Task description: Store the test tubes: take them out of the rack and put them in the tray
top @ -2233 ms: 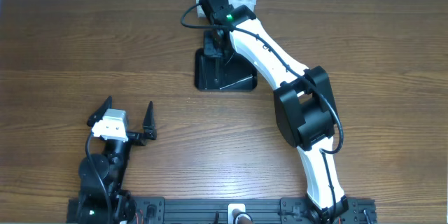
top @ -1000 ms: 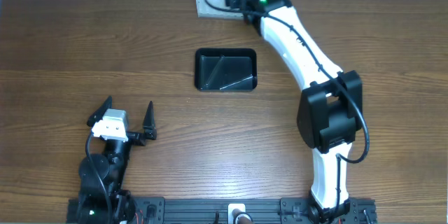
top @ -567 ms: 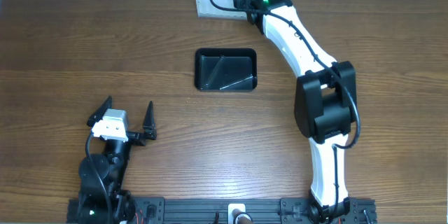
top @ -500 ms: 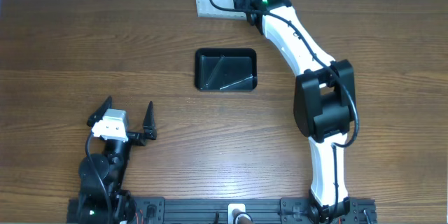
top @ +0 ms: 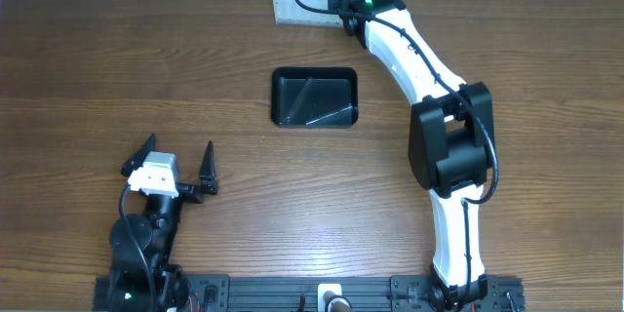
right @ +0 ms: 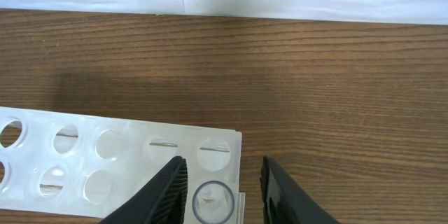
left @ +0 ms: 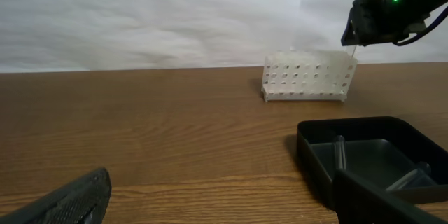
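I see a brown wood-grain tabletop (top: 146, 58). Two items rest directly on it. A white perforated rack (top: 297, 5) stands at the far edge, near the centre line. A black rectangular tray (top: 275, 97) sits nearer the arm bases, separated from the rack by bare wood.

One test tube rack (top: 302, 2) stands on the table, and there is one black tray (top: 275, 97). Three test tubes can be counted in all. Two lie inside the tray, a first test tube (left: 341, 152) and a second test tube (left: 409, 179). A third test tube (right: 210, 197) shows as a single round rim in one hole of the rack. The rack's holes run in two rows in the right wrist view; their full number cannot be told. There are two arms, the left arm (top: 146, 234) and the right arm (top: 409, 49). Each ends in one two-fingered gripper, the left gripper (top: 178, 146) and the right gripper (right: 224, 161), two grippers and four fingers altogether
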Robot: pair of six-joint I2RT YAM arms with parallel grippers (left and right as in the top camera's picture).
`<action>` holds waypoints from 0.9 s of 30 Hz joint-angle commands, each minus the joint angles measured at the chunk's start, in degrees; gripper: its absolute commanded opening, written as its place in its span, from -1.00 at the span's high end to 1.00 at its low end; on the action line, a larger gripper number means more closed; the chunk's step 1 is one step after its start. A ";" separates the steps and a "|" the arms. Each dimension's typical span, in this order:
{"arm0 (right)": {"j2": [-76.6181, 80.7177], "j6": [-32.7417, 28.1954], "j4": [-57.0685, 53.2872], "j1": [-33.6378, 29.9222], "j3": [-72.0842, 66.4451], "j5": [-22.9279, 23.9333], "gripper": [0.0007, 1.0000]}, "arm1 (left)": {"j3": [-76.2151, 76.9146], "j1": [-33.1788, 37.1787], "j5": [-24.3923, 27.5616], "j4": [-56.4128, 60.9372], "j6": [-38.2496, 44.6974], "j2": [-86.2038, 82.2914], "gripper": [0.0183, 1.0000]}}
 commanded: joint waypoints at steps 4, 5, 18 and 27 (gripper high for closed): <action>1.51 0.83 0.04 -0.26 0.07 -1.66 0.51 | -0.28 0.31 0.35 -0.13 0.66 -0.46 -1.00; 1.51 0.81 0.04 -0.26 0.07 -1.64 0.61 | -0.28 0.31 0.35 -0.13 0.66 -0.46 -1.00; 1.51 1.25 0.70 -0.26 0.09 -2.43 0.83 | -0.28 0.31 0.37 -0.13 0.66 -0.46 -1.00; -2.56 2.27 2.23 -0.20 0.33 -2.43 0.85 | -0.28 0.31 0.35 -0.13 0.66 -0.46 -1.00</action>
